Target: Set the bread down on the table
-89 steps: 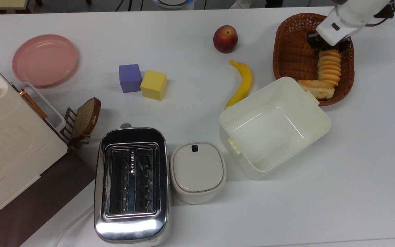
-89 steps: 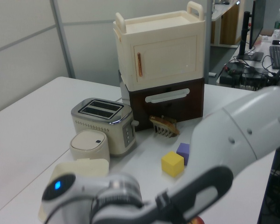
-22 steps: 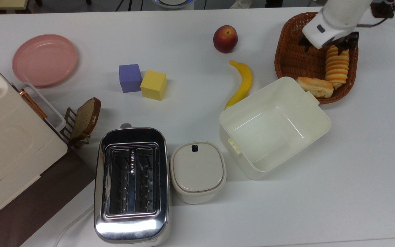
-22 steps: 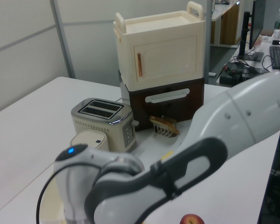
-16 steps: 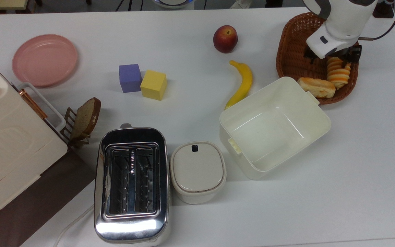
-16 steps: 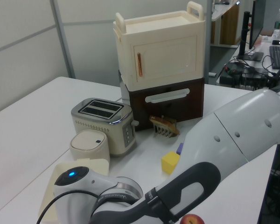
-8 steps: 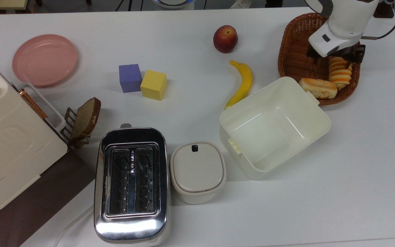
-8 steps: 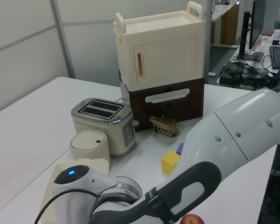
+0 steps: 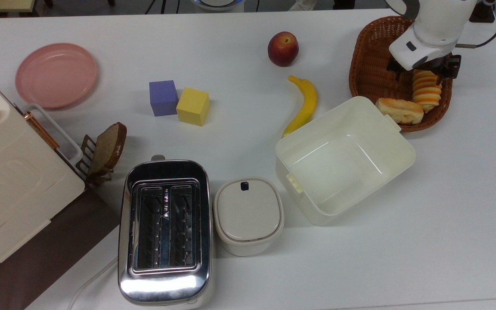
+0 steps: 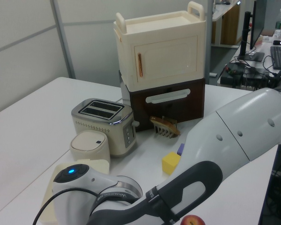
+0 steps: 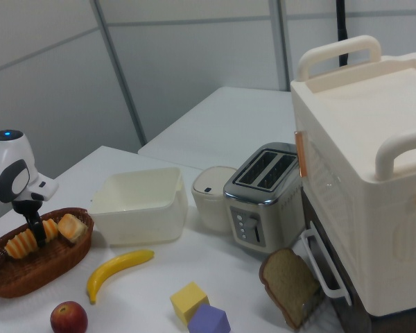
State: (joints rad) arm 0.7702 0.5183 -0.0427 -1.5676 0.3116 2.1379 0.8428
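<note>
A cream bin stands right against the basket (image 9: 370, 64), where the bread (image 9: 425, 89) rests beside a bun (image 9: 401, 110). My gripper (image 9: 432, 71) is open over the bread's far end. I judge it light, soft and easily crushed, so I'll grip gently, ideally nearer mid-length. The top view gives its stripes; the right view shows it (image 11: 24, 243) low in the basket, finger (image 11: 35, 223) reaching down.

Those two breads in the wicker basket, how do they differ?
The bread is long, ridged, striped cream and orange; the bun is shorter, smooth, pale golden. The pincer is open over the bread at one end; the bun lies untouched by the basket's rim. Both are in the basket.
</note>
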